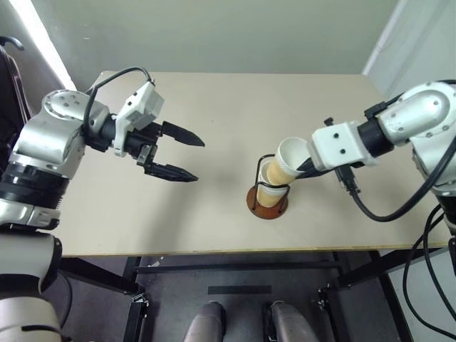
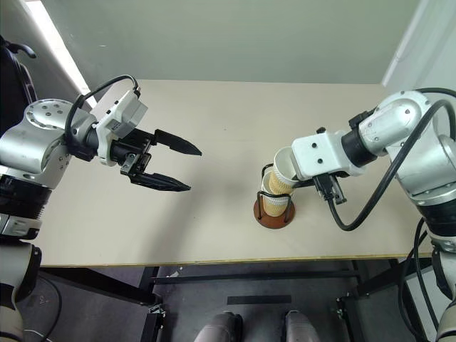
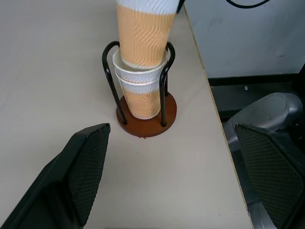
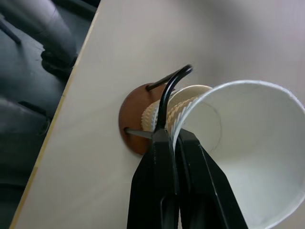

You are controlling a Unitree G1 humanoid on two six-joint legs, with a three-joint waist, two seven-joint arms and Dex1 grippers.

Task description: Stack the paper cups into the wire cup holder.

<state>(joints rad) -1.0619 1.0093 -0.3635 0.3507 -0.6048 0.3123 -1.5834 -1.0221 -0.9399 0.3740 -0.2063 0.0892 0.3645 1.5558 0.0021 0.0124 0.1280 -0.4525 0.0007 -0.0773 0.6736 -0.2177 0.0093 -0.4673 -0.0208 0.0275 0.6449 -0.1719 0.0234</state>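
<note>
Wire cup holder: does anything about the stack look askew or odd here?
Yes. The top tan paper cup, pinched at its rim by the right tool, leans toward that arm, not yet seated in the two nested cups standing upright in the black wire holder on its reddish-brown disc. Nothing looks spilled or damaged.

Left hand (image 1: 187,157) spread wide, right hand (image 4: 174,138) pinched shut, angled down

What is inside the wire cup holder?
Two paper cups sit nested inside the wire cup holder. A third cup, pinched by the right gripper, is going into them. The insides of the lower cups are covered.
</note>
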